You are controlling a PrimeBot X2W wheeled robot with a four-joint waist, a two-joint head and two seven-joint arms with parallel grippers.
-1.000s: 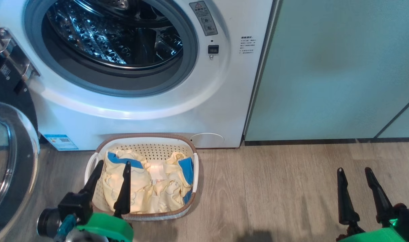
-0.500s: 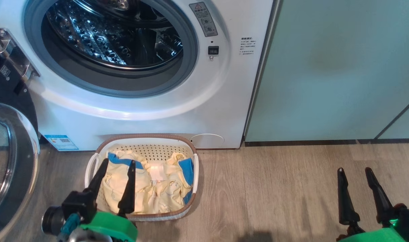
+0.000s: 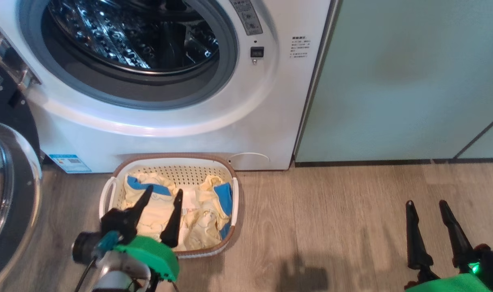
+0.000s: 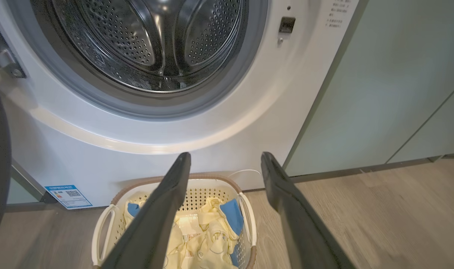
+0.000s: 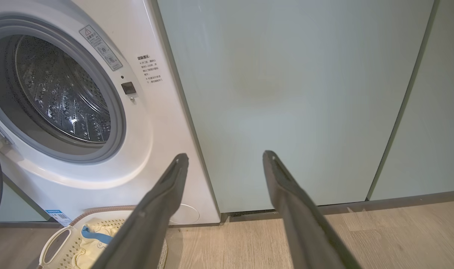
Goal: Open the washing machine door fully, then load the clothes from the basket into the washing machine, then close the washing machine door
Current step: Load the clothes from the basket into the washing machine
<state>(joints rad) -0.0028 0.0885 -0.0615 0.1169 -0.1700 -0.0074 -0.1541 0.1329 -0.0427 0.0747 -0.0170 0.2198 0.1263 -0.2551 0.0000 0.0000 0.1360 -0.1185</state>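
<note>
The white washing machine point(image 3: 246, 121) stands with its steel drum point(image 3: 129, 36) exposed. The washing machine door point(image 3: 7, 194) is swung out at the far left, its glass bowl facing me. On the floor in front sits the cream basket point(image 3: 169, 156), and in it lie the pale yellow clothes point(image 3: 202, 215) with blue trim. My left gripper point(image 3: 164, 189) is open above the clothes at the basket's near left, with nothing between its fingers. In the left wrist view the left gripper point(image 4: 225, 154) points at the basket's far rim point(image 4: 227, 181). My right gripper point(image 3: 426, 202) hangs open over the floor at the lower right.
Pale green cabinet doors point(image 3: 392, 81) run to the right of the machine, with a dark plinth at the floor. The wooden floor point(image 3: 331, 223) stretches between the basket and my right gripper. In the right wrist view the right gripper point(image 5: 226, 154) faces the cabinet point(image 5: 286, 93).
My left gripper has moved right and further over the basket, its fingers now above the clothes. The head view has tipped slightly. The right gripper has stayed where it was.
</note>
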